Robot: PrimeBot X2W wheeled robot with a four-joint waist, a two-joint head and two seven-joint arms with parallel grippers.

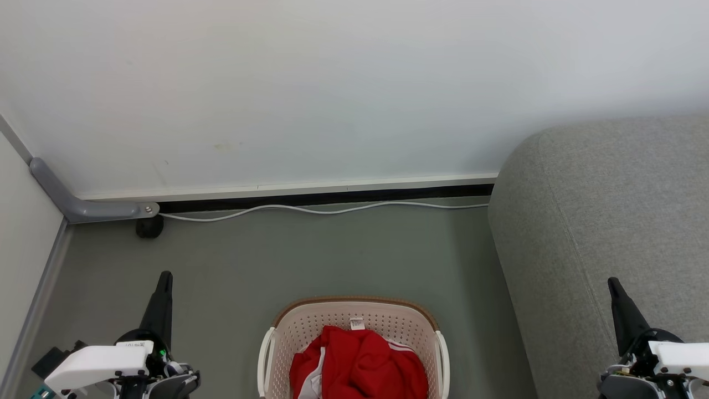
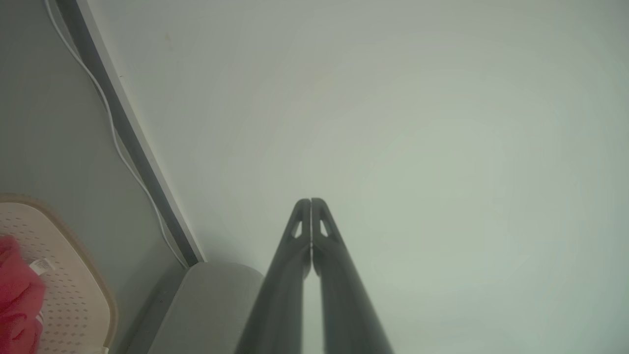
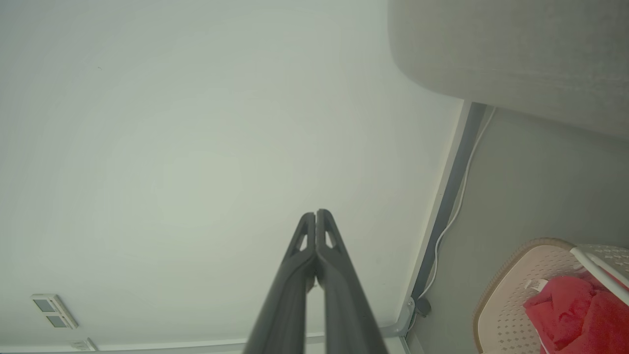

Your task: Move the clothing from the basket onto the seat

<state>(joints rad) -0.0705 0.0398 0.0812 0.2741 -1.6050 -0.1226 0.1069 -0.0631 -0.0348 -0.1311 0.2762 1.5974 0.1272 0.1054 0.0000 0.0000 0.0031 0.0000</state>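
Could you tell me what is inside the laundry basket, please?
Red clothing with white stripes lies bunched inside the basket. Its folds hide whatever lies beneath them.

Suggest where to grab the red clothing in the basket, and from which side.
Pinch the raised fold at the top of the red clothing, coming straight down from above: the basket walls flank the heap, so probably only its open top is free.

Red clothing (image 1: pixel 360 363) with white stripes sits bunched in the cream basket (image 1: pixel 310 327), brown-rimmed and perforated, upright on the floor. The grey seat (image 1: pixel 604 233) stands just beside the basket, to its right, nothing lying on it.
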